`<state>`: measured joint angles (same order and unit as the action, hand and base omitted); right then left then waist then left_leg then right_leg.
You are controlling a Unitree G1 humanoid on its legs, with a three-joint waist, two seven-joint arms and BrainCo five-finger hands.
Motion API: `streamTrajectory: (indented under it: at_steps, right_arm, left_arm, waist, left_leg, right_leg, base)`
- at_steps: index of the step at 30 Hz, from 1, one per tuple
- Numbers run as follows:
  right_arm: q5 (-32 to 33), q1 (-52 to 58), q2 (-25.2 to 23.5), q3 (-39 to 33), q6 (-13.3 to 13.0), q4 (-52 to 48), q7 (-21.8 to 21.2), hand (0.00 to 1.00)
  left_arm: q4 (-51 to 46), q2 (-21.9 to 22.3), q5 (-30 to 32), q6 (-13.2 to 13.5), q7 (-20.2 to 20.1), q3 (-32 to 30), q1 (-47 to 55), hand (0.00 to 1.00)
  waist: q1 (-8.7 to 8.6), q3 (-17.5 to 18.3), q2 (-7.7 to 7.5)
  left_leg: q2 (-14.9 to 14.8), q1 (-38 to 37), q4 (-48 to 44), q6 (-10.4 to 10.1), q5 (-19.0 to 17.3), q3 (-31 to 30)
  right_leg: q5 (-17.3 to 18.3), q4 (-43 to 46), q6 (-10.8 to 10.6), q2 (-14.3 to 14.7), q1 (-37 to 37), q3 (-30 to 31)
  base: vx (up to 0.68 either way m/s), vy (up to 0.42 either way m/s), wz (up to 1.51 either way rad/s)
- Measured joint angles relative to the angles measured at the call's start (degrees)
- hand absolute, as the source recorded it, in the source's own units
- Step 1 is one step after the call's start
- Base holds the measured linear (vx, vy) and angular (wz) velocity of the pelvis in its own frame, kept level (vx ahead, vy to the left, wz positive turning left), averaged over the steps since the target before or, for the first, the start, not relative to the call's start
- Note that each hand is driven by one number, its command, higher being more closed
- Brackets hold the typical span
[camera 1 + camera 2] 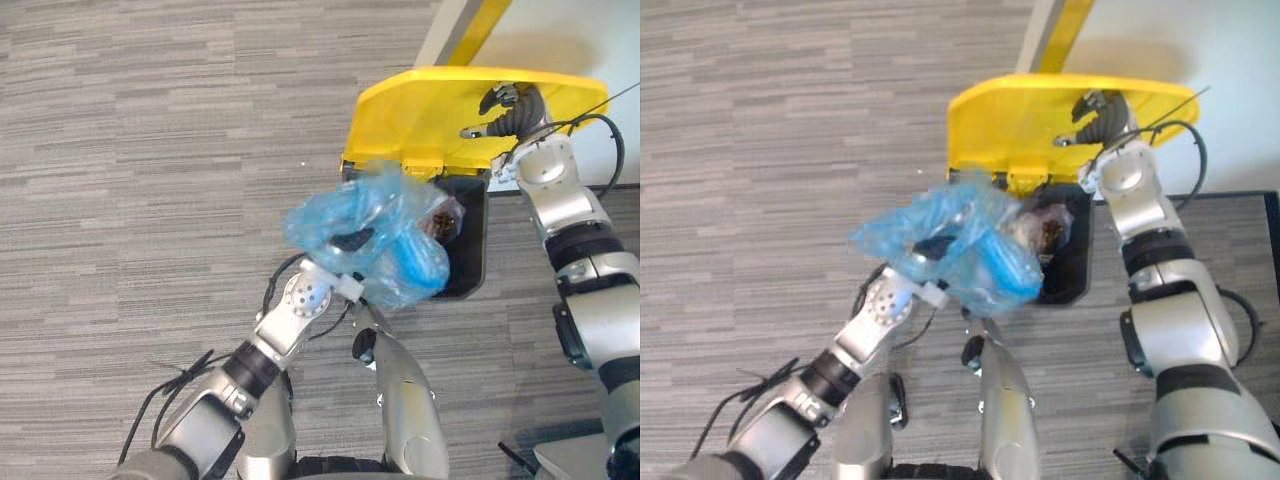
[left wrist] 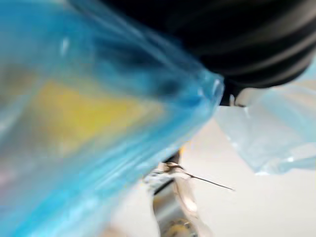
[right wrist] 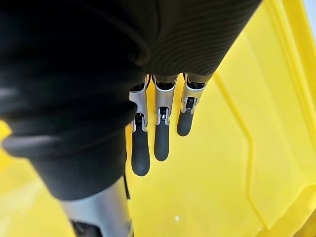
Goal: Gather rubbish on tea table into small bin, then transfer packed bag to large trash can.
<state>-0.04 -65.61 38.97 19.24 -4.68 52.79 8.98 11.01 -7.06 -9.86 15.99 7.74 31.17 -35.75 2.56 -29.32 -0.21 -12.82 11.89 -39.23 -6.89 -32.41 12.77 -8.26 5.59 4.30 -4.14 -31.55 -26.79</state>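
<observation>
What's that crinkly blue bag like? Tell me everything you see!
The blue bag is thin, see-through plastic, crumpled and bulging. It hangs in the air, bunched around the end of the left arm, partly over the open mouth of the black trash can, below its raised yellow lid.

Grey striped carpet floor (image 1: 150, 150) carries a black, yellow-lidded trash can (image 1: 472, 262).

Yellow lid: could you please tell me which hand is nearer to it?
Right. The right hand rests straight fingers on the yellow lid; the left hand is apart from it, with the blue bag.
</observation>
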Motion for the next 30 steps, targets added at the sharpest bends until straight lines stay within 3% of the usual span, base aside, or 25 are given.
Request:
streamTrajectory:
  at_steps: [11,16,25,26,27,28,29,30]
  right_arm:
    - [0.22,-4.03,1.65,2.00,-0.14,-3.17,-1.87,0.00]
    - [2.66,-4.20,2.05,3.51,-0.55,-9.33,-2.15,0.00]
    - [2.93,-4.17,0.30,3.49,-2.10,-18.52,-2.12,0.00]
    - [2.93,-4.12,-0.86,3.50,-2.15,-18.53,-2.11,0.00]
    - [2.93,-4.03,-1.90,3.50,-2.14,-18.79,-2.11,0.00]
    - [2.95,-4.09,-2.64,3.46,-2.12,-20.09,-2.03,0.00]
    - [2.97,-4.30,-3.01,3.58,-2.50,-21.46,-1.96,0.00]
    - [2.99,-4.20,-3.84,3.85,-2.78,-22.06,-1.79,0.00]
  left_arm:
    - [10.70,1.24,1.43,-0.29,2.15,0.02,-9.84,1.00]
    - [18.50,1.74,2.39,-1.51,2.07,1.49,-14.74,1.00]
    - [27.81,2.79,6.72,-4.70,2.14,-1.50,-21.26,1.00]
    - [28.61,2.77,7.78,-5.39,2.16,-2.51,-21.73,1.00]
    - [29.03,2.81,8.64,-5.57,2.18,-3.11,-21.85,1.00]
    - [29.08,2.72,8.80,-5.58,2.32,-3.60,-21.96,1.00]
    - [29.07,2.80,9.88,-5.62,2.24,-4.93,-22.28,0.00]
    - [29.34,3.02,10.99,-5.78,2.27,-5.21,-22.14,0.00]
  waist:
    - [-1.80,-0.35,-0.57]
    - [-3.07,-0.92,-1.30]
    - [-3.23,-1.45,-2.38]
    - [-3.37,-1.66,-2.77]
    - [-3.06,-1.62,-2.94]
    - [-1.95,-1.60,-2.70]
    - [-2.60,-1.53,-3.24]
    - [-5.14,-1.61,-3.99]
  left_leg:
    - [-0.50,2.53,-0.11,-0.75,-0.45,2.28]
    - [-1.97,5.31,-1.75,-1.38,-0.78,2.49]
    - [-4.81,11.14,-5.48,-2.59,-1.82,3.22]
    - [-5.22,11.31,-5.62,-2.59,-1.82,3.56]
    - [-6.01,11.43,-5.48,-2.57,-1.82,4.07]
    - [-7.52,11.97,-4.55,-2.01,-1.75,4.16]
    - [-8.01,12.59,-4.14,-1.78,-1.51,4.64]
    - [-8.86,14.08,-4.75,-4.09,0.32,3.93]
  right_leg:
    - [-0.12,-0.64,0.09,1.40,-3.75,1.67]
    - [-0.12,-0.52,0.10,2.63,-6.29,1.68]
    - [-0.06,0.08,0.01,4.51,-11.38,1.45]
    - [0.17,0.08,-0.32,4.78,-11.64,1.31]
    - [2.09,0.52,-3.14,4.66,-11.93,-0.83]
    - [8.83,6.22,-8.68,2.98,-14.48,-4.26]
    - [5.94,18.77,4.58,-0.43,-19.47,-0.68]
    - [5.15,19.25,2.94,-1.22,-19.11,3.56]
  base:
    - [0.00,-0.027,-0.11]
    - [0.03,-0.041,-0.08]
    - [0.00,-0.065,-0.08]
    - [-0.01,-0.092,-0.13]
    - [0.00,-0.134,-0.37]
    - [0.01,-0.116,-0.29]
    - [0.12,-0.178,0.34]
    - [0.13,-0.156,0.43]
